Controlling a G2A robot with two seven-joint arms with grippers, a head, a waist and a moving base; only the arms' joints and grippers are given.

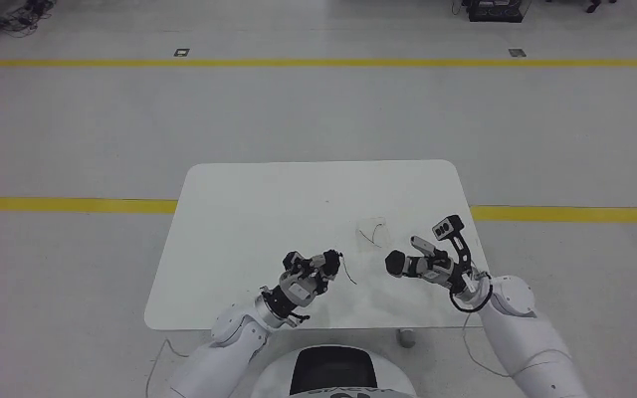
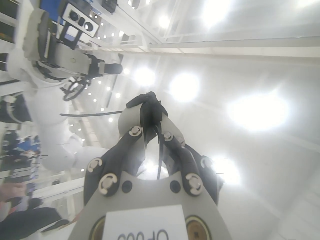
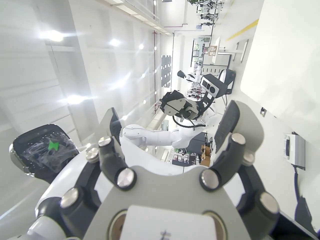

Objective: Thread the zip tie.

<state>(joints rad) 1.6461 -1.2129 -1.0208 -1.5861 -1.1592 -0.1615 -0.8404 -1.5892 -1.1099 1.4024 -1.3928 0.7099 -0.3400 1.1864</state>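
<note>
My left gripper [image 1: 326, 263] hovers over the near middle of the white table [image 1: 249, 229], shut on a thin black zip tie [image 1: 347, 271]. In the left wrist view the left gripper [image 2: 148, 99] pinches the zip tie [image 2: 92, 113], whose strap sticks out sideways while another stretch runs back between the fingers. To its right, my right gripper [image 1: 396, 264] is at about the same height and points toward it, a short gap away. In the right wrist view the right gripper [image 3: 172, 109] is open with nothing between its fingers [image 3: 226, 123].
A second thin tie or wire [image 1: 373, 234] lies curled on the table just beyond the two grippers. A small grey box [image 3: 295, 148] with a cable sits off the table's edge. The far and left parts of the table are bare.
</note>
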